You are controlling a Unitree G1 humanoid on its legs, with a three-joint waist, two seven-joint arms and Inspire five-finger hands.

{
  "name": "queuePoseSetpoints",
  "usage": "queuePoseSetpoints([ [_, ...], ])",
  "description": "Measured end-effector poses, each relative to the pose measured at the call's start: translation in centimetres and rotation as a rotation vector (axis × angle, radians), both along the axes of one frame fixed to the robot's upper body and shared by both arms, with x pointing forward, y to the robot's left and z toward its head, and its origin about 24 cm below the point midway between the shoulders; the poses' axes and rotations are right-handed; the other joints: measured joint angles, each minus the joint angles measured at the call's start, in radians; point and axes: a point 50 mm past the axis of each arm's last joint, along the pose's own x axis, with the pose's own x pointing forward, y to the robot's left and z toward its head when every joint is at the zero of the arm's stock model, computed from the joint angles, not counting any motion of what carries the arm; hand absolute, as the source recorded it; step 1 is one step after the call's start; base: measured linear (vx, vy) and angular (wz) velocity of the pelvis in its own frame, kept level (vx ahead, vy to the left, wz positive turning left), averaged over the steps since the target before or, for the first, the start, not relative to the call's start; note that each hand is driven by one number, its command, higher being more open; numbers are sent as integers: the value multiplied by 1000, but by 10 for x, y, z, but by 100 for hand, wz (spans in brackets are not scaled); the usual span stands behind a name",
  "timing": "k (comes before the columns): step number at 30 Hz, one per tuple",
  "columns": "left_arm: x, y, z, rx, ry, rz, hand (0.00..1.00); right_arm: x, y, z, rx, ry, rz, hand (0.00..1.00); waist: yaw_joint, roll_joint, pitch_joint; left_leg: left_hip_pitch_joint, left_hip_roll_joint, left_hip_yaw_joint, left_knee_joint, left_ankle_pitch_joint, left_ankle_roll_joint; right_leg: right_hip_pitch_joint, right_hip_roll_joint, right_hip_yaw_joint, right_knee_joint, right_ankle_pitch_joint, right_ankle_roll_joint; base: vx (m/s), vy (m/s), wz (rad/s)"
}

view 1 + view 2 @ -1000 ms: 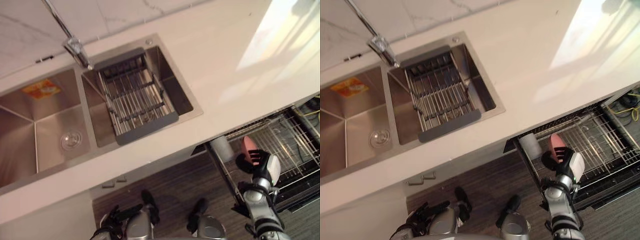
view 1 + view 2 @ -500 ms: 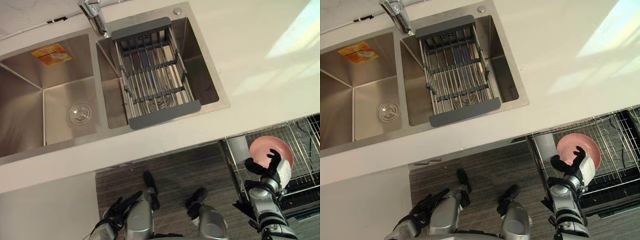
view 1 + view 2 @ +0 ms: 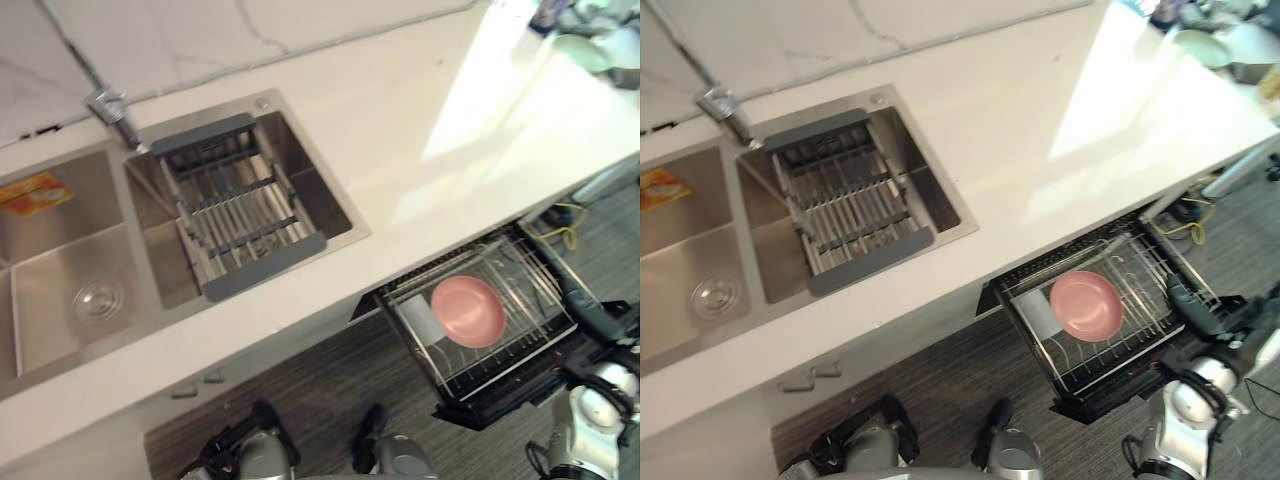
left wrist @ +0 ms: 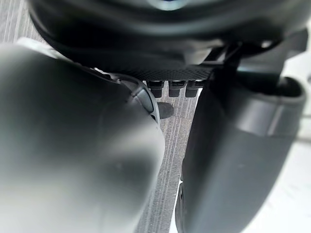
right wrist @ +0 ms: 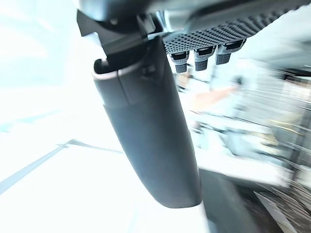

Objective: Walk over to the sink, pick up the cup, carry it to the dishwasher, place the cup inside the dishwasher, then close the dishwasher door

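Sink sits at the desk's left, with a drainer rack across its right basin. Below it, the left hand hangs slack and empty above the floor. Further right, the cup lies in the pulled-out dishwasher rack, just beside a pink bowl. The right hand, fingers straight and empty, hovers beside that rack.

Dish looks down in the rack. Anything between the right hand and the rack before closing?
Nothing visible. The pink dish lies in the pulled-out rack beside a pale cup; the right hand is open at the rack's right end, nothing between.
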Motion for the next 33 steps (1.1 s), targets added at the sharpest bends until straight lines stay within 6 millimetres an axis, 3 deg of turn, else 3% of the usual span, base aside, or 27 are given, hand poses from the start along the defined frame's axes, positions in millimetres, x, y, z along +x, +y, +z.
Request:
queuePoseSetpoints([
  [4, -14, 2, -3, 9, 59, 17, 100, -27, -17, -6, 75, -42, -44, 100, -40, -1, -30, 30, 16, 47, 4, -10, -12, 9, 24, 42, -24, 5, -7, 29, -16, -37],
  [6, -19, 2, -3, 11, 72, 21, 100, -38, -21, -21, 165, -39, -55, 100, -54, -1, -31, 45, 23, 62, 4, -11, -14, 16, 31, 56, -29, 6, -9, 12, 5, -25],
  [7, -23, 2, -4, 15, 88, 27, 100, -50, -19, -46, 293, -28, -60, 100, -63, 4, -39, 55, 25, 68, 3, -11, -14, 24, 35, 57, -35, 5, -10, 7, 8, -14],
  [8, -24, 1, -4, 16, 93, 29, 100, -54, -16, -56, 351, -33, -61, 100, -64, 6, -41, 59, 26, 69, 2, -11, -14, 27, 36, 57, -36, 5, -10, 7, 17, -8],
  [12, -26, -3, -6, 17, 95, 36, 100, -73, 27, -121, 682, -36, -50, 100, -57, 21, -54, 74, 30, 67, 0, -11, -15, 54, 38, 42, -46, 4, -9, -4, 32, 9],
  [15, -26, -10, -7, 12, 86, 40, 100, -68, 68, -151, 836, -10, 18, 100, -40, 44, -68, 72, 24, 52, -5, -12, -16, 66, 31, 21, -46, -1, -2, -25, 56, 19],
  [18, -24, -15, -8, 1, 80, 38, 100, -46, 102, -158, 873, 22, 139, 100, -13, 56, -77, 66, 14, 23, -19, -11, -17, 79, 24, -13, -46, -5, 4, -17, 59, 33],
  [19, -23, -14, -7, 1, 74, 38, 100, -47, 103, -159, 867, 15, 120, 100, -6, 57, -78, 65, 11, 17, -21, -8, -19, 81, 21, -21, -46, -5, 6, 8, 46, 42],
  [26, -20, -12, -6, 27, 49, -35, 100, -45, 96, -166, 864, 36, 132, 100, 2, 59, -80, 50, -44, -68, -60, 22, -11, 113, -16, -114, -41, -1, 28, 40, 89, 38],
  [30, -18, -12, -5, 51, 41, -103, 100, -34, 93, -164, 847, 46, 167, 100, 12, 64, -80, 38, -64, -122, -74, 39, -2, 130, -23, -168, -41, -3, 36, 22, 58, 42],
  [33, -18, -13, -5, 65, 39, -153, 100, -16, 91, -159, 843, 13, 197, 100, 29, 85, -81, 22, -69, -158, -74, 50, 6, 140, -23, -203, -42, -8, 43, -27, 46, 36],
])
